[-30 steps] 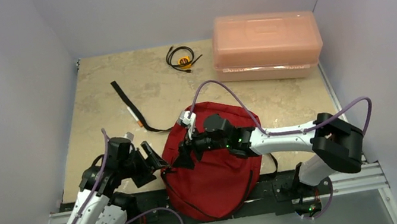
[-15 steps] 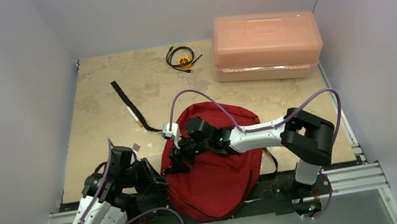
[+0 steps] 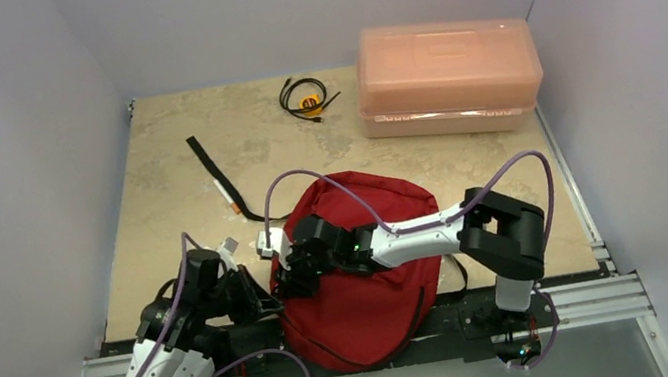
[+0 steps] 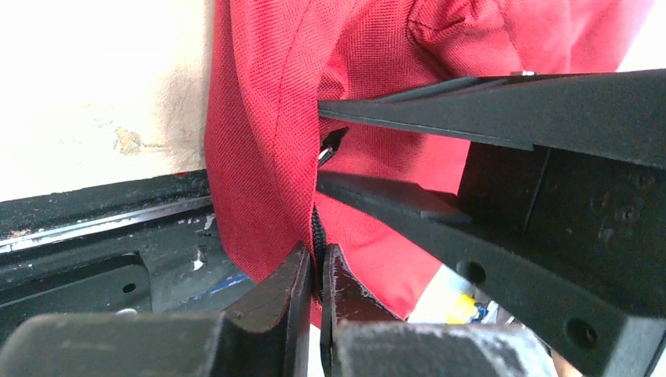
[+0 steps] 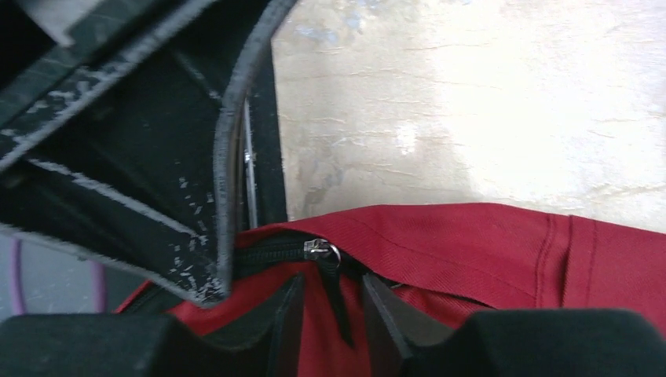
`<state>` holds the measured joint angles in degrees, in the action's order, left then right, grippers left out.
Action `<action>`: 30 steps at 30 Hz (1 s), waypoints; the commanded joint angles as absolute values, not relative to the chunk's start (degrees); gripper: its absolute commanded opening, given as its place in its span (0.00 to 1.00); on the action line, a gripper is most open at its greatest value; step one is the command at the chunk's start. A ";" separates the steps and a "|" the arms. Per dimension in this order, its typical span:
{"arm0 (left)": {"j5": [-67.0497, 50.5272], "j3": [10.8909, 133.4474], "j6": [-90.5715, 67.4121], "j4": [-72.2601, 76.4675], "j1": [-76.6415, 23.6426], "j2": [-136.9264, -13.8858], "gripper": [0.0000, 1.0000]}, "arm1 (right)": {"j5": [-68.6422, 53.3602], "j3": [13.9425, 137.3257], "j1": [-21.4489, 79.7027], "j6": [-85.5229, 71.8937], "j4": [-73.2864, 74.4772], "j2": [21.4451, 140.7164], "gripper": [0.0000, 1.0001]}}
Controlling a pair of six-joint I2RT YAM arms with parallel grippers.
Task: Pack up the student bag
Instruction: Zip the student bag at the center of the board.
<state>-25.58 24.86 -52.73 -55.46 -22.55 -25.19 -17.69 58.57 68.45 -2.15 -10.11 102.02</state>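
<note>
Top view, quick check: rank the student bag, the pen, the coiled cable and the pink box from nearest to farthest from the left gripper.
1. student bag: touching the left gripper, just to its right.
2. pen: on the table beyond it, slightly left.
3. coiled cable: far edge, near the middle.
4. pink box: far right corner.

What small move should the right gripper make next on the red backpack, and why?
Probably close the right gripper on the black zipper pull tab. Its fingers stand open on either side of the tab, and the left gripper is shut on the zipper edge of the dark red fabric backpack, bracing it.
</note>
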 commanded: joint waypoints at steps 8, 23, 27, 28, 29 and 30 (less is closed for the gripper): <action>-26.04 26.52 -50.56 -54.52 -22.57 -24.37 0.00 | -1.32 58.19 68.66 -4.12 -14.18 99.60 0.00; -15.23 30.91 -53.61 -59.31 -22.57 -25.54 0.00 | 35.44 62.21 60.77 -22.16 -2.23 102.59 0.00; -11.76 32.79 -53.57 -58.00 -22.55 -27.75 0.00 | 34.37 61.80 59.24 -20.62 -2.36 100.67 0.00; -11.28 32.86 -53.53 -56.93 -22.58 -28.88 0.00 | 35.52 62.72 59.24 -20.42 -0.83 100.75 0.00; -11.07 32.79 -53.08 -55.39 -22.57 -30.11 0.00 | 37.52 63.72 59.17 -20.50 0.58 101.02 0.00; -10.73 32.94 -52.60 -54.01 -22.51 -31.80 0.00 | 39.33 64.71 58.89 -20.67 2.85 101.38 0.00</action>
